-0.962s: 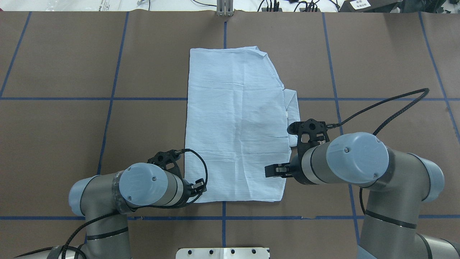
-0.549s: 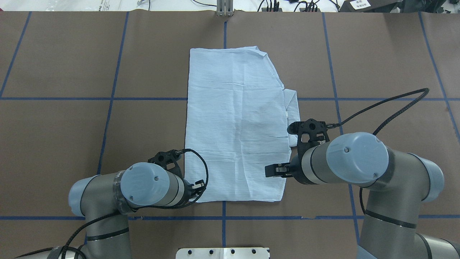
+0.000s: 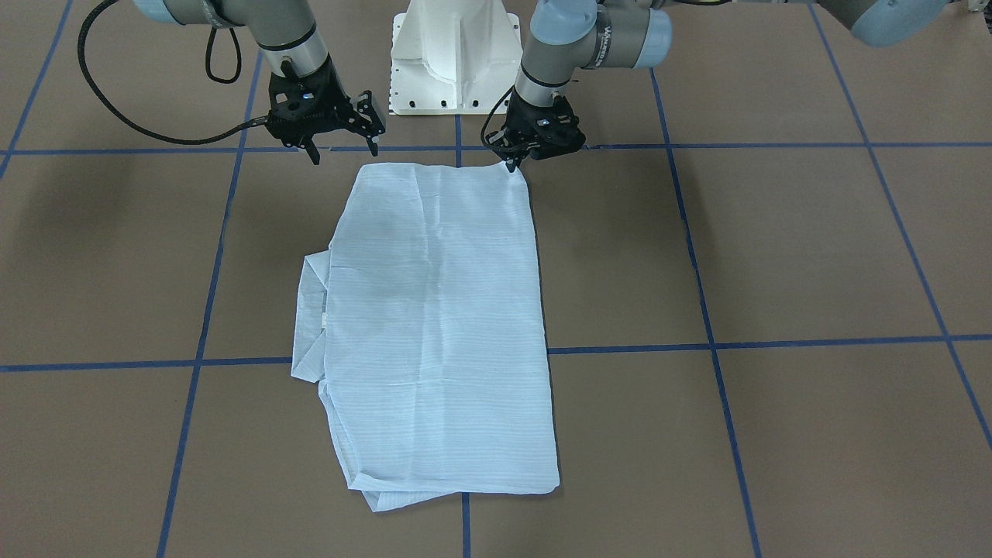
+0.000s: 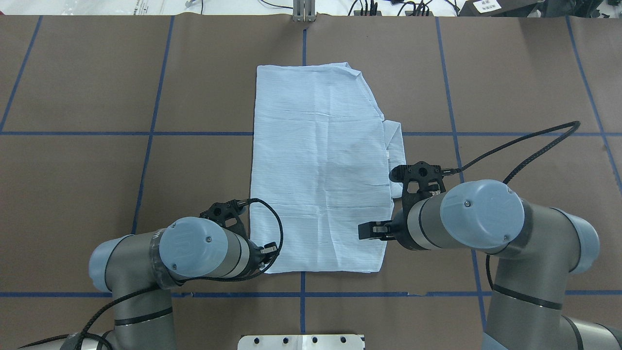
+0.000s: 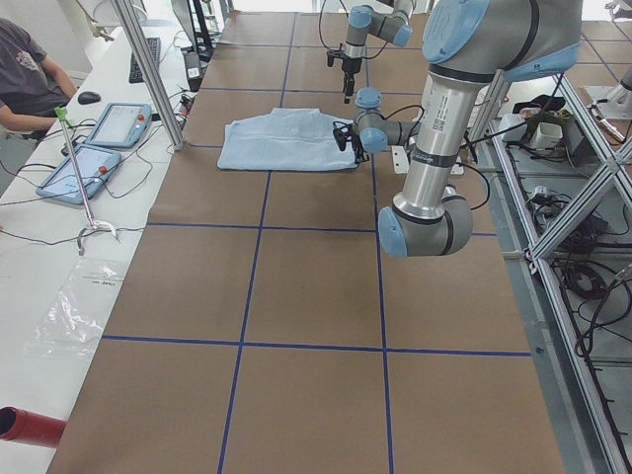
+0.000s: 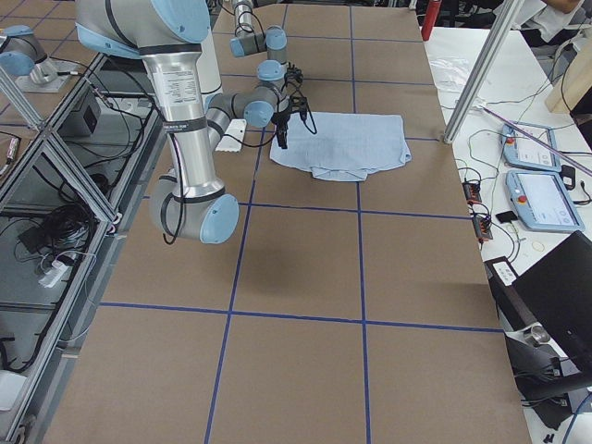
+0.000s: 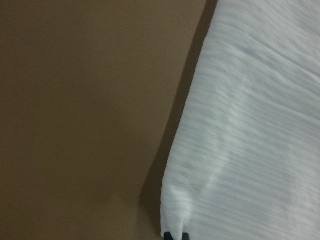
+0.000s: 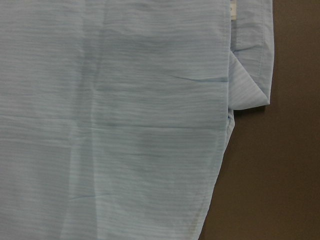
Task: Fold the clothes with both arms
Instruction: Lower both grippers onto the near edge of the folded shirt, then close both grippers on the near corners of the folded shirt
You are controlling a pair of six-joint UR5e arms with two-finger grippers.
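Small change from half a second back: the left gripper has closed its fingers on the shirt (image 4: 316, 170), while the right arm (image 4: 481, 214) and the cloth have not budged. At the shirt's hem nearest the robot, the left gripper (image 3: 511, 164) has its fingertips (image 7: 169, 236) drawn together on the corner, pinching the cloth. Near the shirt's other near corner the right gripper (image 3: 346, 155) hangs with its jaws spread wide, holding nothing. The shirt itself lies flat on the brown, paper-like surface (image 4: 97, 194), folded into a long pale blue panel running away from the robot. It is thin stuff, with faint stripes and soft crosswise creases, and no buttons show on the upper face. Partway along the shirt's edge on the robot's right, a folded flap (image 4: 396, 143) pokes out, with a small white label (image 8: 231, 12) beside it. Further on, that same edge slants inward, so the shirt's far end is narrower. Blue tape lines (image 4: 146, 133) grid the surface and pass under the shirt.
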